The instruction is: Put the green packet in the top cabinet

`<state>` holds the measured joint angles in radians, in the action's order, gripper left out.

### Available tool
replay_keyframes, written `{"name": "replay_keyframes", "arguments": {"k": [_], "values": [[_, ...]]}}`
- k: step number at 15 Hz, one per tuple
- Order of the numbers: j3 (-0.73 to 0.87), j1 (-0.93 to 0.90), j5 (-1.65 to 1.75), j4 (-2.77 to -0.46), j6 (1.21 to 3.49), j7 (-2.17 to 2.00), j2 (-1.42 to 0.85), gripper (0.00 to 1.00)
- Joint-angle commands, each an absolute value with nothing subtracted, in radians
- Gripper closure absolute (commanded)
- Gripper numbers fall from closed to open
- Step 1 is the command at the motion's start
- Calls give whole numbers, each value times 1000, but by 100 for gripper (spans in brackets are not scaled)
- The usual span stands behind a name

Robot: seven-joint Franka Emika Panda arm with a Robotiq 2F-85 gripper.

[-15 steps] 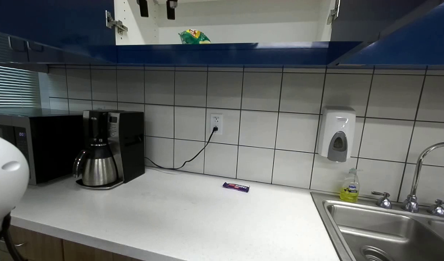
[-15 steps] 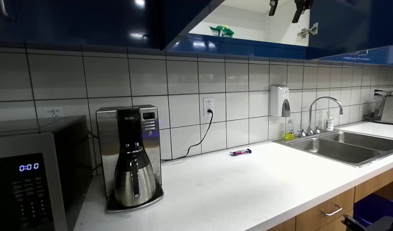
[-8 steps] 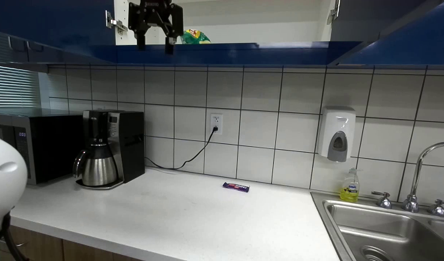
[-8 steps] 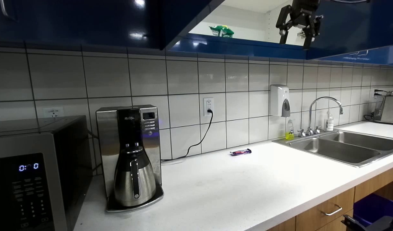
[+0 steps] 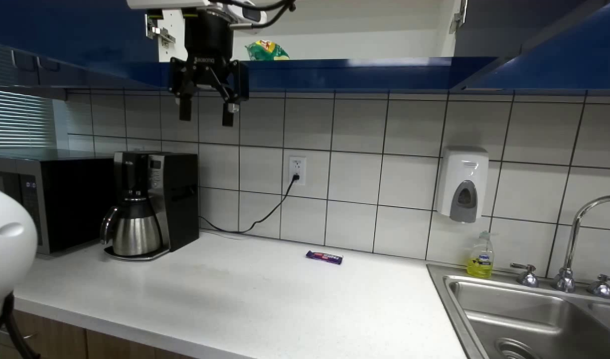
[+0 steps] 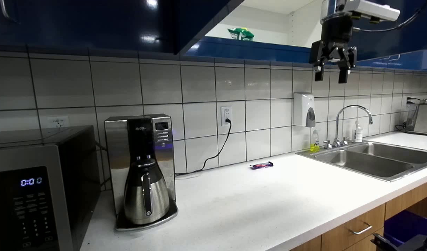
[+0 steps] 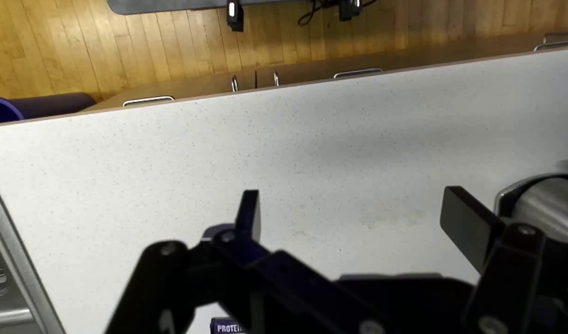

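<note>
The green packet (image 5: 266,51) lies inside the open top cabinet (image 5: 355,74), just behind its blue front edge. In an exterior view the packet (image 6: 241,34) also shows on the shelf of the cabinet (image 6: 262,49). Its lower part is hidden by the edge. My gripper (image 5: 207,114) points down, open and empty, in front of the cabinet with its fingertips below the cabinet's bottom edge. It is apart from the packet, as an exterior view (image 6: 331,76) also shows. In the wrist view the gripper's fingers (image 7: 353,208) are wide apart over the white counter. The packet is out of the wrist view.
A purple bar (image 5: 324,257) lies on the counter (image 5: 265,304) near the tiled wall. A coffee maker (image 6: 143,174) and a microwave (image 6: 35,188) stand at one end. The sink (image 5: 514,319), faucet and a soap bottle (image 5: 480,257) are at the other. Cabinet doors hang open.
My gripper has come down from the height of the cabinet opening to below the cabinet's bottom edge. Its fingers have stayed open. The green packet has not moved.
</note>
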<state>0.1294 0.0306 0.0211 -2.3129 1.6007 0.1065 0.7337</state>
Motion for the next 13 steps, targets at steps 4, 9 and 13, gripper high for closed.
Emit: {"name": "replay_keyframes", "arguments": {"k": [4,9,13], "values": [[124,41,99,-2455,1665,168,773,0],[124,37,84,-2452,1653,151,740,0],[124,37,85,-2453,1654,153,742,0]]}}
